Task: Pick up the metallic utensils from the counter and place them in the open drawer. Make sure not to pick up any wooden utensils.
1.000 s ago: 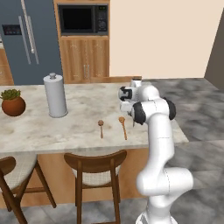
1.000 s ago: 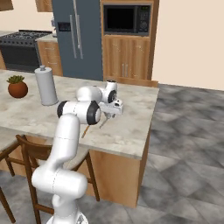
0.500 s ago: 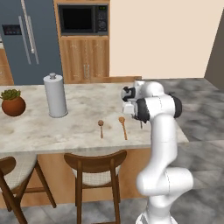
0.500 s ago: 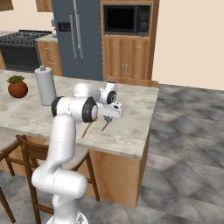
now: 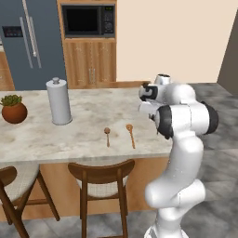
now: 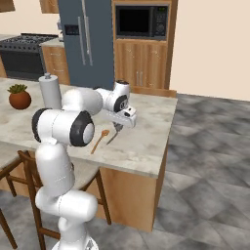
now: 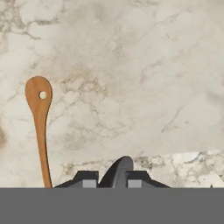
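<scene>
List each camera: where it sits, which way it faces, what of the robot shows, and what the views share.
Left base view: behind-left, facing forward over the counter; arm at right.
Right base view: behind-right, same counter; arm at left, gripper above a grey utensil.
Hand view: on the hand, facing down at the marble; fingertips pinch a grey piece.
Shared: a wooden spoon.

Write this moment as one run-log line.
gripper: shut on grey metal utensil | counter: wooden spoon beside, untouched | phase: carry
</scene>
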Controlling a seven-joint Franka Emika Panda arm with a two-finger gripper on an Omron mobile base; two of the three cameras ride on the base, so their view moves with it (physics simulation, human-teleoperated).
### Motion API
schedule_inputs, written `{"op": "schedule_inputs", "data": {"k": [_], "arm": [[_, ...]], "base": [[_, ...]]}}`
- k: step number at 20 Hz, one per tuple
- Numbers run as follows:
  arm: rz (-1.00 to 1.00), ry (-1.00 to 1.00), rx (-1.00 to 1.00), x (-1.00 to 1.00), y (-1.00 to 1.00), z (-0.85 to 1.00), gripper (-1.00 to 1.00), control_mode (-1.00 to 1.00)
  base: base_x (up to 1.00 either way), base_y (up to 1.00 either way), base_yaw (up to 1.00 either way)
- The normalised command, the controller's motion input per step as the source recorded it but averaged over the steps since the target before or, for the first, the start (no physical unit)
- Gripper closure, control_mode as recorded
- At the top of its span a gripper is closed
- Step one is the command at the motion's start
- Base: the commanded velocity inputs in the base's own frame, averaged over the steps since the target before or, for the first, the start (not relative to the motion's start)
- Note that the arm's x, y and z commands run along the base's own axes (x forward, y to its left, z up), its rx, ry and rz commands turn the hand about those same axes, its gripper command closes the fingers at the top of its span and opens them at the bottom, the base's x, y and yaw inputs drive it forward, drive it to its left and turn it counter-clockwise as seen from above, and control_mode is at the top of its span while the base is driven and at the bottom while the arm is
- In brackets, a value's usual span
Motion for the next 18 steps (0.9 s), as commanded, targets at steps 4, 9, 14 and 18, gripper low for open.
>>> {"op": "schedule_inputs", "data": {"k": [4,9,14,18], "arm": [[-0.11,-0.36,0.0,-0.89,-0.1,1.0,1.0,-1.0],[-0.11,-0.32,0.0,-1.0,-0.27,0.46,1.0,-1.0],[-0.14,-0.08,0.03,-0.68,-0.77,0.0,1.0,-1.0],[0.0,0.0,0.0,0.0,0.0,0.0,1.0,1.0]], "base": [[0.0,0.0,0.0],[0.0,0.0,0.0],[0.0,0.0,0.0],[0.4,-1.0,-0.17]]}}
